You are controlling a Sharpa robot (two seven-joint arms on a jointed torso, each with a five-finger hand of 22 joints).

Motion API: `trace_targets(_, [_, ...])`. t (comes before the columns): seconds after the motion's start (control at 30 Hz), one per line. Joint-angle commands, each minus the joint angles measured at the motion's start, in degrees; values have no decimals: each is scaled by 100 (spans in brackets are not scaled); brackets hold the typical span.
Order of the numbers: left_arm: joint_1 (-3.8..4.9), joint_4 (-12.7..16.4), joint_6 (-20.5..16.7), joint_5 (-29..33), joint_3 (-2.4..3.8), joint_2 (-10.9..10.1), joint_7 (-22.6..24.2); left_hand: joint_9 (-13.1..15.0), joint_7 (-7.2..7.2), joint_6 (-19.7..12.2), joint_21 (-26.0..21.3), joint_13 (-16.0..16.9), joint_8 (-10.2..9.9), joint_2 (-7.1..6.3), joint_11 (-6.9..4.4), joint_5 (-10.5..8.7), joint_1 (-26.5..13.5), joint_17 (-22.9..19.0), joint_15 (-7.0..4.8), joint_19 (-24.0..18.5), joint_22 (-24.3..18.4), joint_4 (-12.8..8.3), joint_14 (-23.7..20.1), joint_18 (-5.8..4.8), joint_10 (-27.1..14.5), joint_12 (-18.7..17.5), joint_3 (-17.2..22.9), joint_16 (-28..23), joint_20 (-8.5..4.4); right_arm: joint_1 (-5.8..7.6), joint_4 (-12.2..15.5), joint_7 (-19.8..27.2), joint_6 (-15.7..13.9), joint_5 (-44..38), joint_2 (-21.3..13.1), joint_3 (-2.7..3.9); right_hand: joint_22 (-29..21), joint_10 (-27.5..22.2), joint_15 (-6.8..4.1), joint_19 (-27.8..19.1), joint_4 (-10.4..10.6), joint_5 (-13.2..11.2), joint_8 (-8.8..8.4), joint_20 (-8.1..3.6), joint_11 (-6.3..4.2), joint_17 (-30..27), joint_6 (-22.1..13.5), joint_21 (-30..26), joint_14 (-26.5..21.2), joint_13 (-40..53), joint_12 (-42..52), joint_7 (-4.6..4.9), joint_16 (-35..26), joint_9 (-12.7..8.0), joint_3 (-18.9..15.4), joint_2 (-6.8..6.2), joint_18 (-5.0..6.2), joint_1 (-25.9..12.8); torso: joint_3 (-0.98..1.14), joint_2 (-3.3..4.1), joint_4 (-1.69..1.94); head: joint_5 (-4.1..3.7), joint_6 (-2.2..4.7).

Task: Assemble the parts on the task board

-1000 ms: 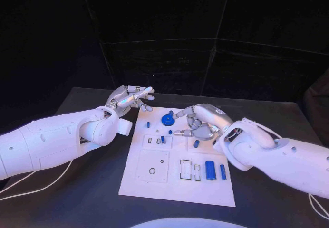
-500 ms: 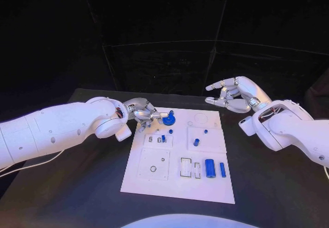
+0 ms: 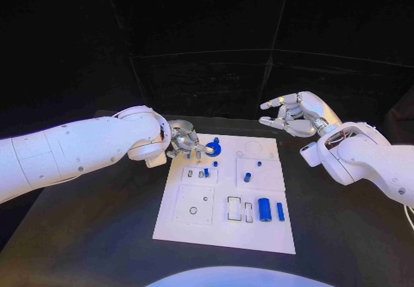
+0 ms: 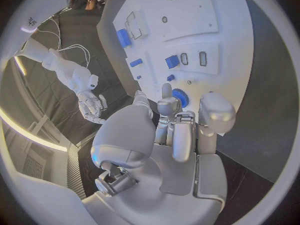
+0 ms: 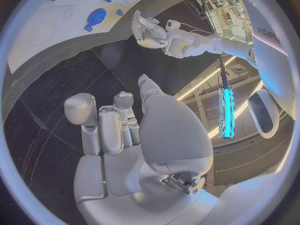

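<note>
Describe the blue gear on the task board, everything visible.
The blue gear is a round, toothed, plastic-looking disc lying flat near the far left corner of the white task board, with a raised hub at its centre. The left hand is right at it; whether the fingertips touch it is unclear.

I am seeing the black surface (image 3: 95, 239) lying under everything, a dark curtain (image 3: 216, 78) hanging behind it, and white cables (image 4: 69, 50) trailing across it.

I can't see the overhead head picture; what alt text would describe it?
A white task board lies on a black table, with small blue parts on it. The left robot hand reaches to a round blue gear at the board's far edge; the right robot hand is raised, holding nothing.
</note>
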Motion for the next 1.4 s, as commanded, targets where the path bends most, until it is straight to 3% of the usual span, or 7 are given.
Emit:
trace_targets(0.03, [70,-106,415,-175,-103,132,-358,79,1,-60,78,79,87,13,7,-19,-59,1250,-43,44,108,2,556,-91,52,58,-68,43,-18,14,-28,-24,87,54,24,5,-9,-13,-27,-5,-5,29,35,-22,-33,-7,27,-42,195,-11,-30,-8,-20,6,-48,61,3,-44,-5,11,-8,11,-7])
trace_targets(0.17, [135,-260,518,-79,-246,324,-400,186,-5,-140,131,121,195,39,2,-19,-42,1274,-48,39,184,-13,560,-101,49,92,-135,56,-27,14,-71,-62,111,50,59,4,-19,-12,-28,-6,7,35,40,-23,-33,-13,22,-50,196,-22,-36,-9,-27,3,-64,68,4,-73,0,9,-10,26,-16])
trace_targets(0.33, [170,-448,586,-152,-354,517,-442,263,-3,-209,154,131,266,45,4,-17,69,1286,-45,27,218,-62,562,-104,33,99,-150,63,-27,14,-94,-122,143,34,64,4,-26,-19,-28,-6,17,41,46,-24,-33,-32,22,-55,193,-40,-52,-9,-43,2,-77,74,5,-95,0,8,13,7,-23])
trace_targets(0.37, [177,-488,605,-173,-381,559,-450,283,0,-229,167,129,282,42,7,-16,96,1286,-44,27,237,-73,561,-107,26,98,-155,63,-26,14,-102,-134,150,30,68,4,-35,-21,-29,-9,21,47,51,-24,-34,-35,26,-61,192,-45,-55,-10,-47,2,-84,75,6,-105,-11,16,16,5,-23])
trace_targets(0.53, [196,-657,652,-239,-470,726,-471,294,1,-240,182,130,292,40,8,-17,107,1295,-42,29,261,-77,563,-110,23,98,-159,67,-25,14,-138,-183,190,19,94,4,-42,-26,-30,-10,21,80,60,-25,-36,-44,30,-68,191,-57,-65,-13,-57,2,-95,76,7,-114,-5,22,4,32,-35])
trace_targets(0.8, [202,-738,690,-261,-508,850,-478,387,-14,-250,306,258,393,65,-3,-16,156,1379,-47,61,442,-82,584,-136,90,189,-176,110,-26,14,-188,-246,253,16,126,4,-90,-41,-35,-21,8,213,83,-30,-41,-70,25,-102,189,-91,-91,-17,-88,-3,-117,86,13,-118,-13,26,-7,31,-55])
trace_targets(1.4, [209,-897,1020,-350,-520,1010,-503,502,-20,-309,320,261,493,77,-8,-14,309,1379,-50,38,460,-172,583,-132,80,191,-157,110,-26,14,-268,-295,305,30,162,3,-135,-53,-36,-35,4,262,89,-31,-41,-91,20,-127,185,-113,-110,-17,-108,-5,-126,87,20,-119,-13,24,4,47,-96])
